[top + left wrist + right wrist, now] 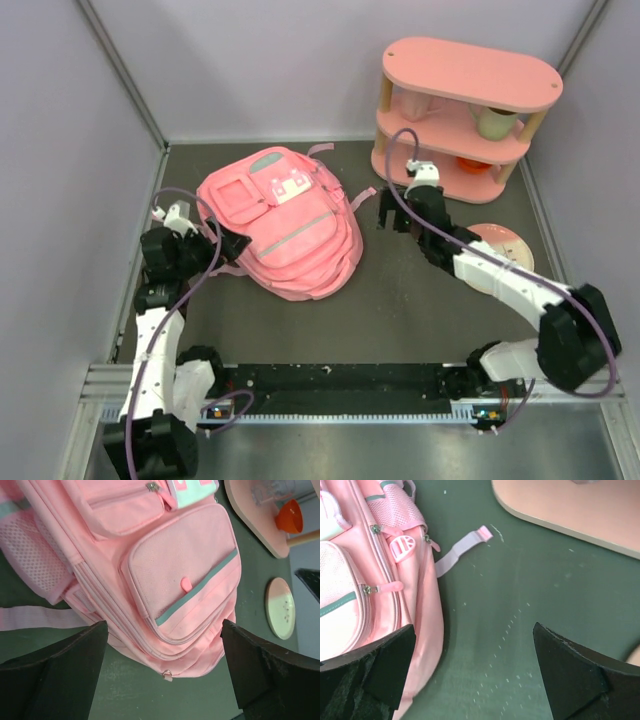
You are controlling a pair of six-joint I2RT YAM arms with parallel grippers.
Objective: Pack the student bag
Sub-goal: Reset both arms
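The left tool (236, 243) is standing released, jaws spread wide, just beside the left edge of the student bag (290, 225). The bag is lying front-up on the surface (400, 310), its long axis running far to near and its top pointing toward the near side; its back is lying hidden underneath. The right tool (385, 212), also spread and gripping nothing, is hovering near the bag's right side.

Student bag (285, 220) lay flat on the surface (400, 310), left of centre. Shelf unit (465, 110) stood back right, with a cup (495, 122) on its middle tier. Plate (498, 255) sat on the surface in front of it. Left claw (238, 243) was at the student bag's left edge, right claw (385, 213) between student bag and shelf unit.
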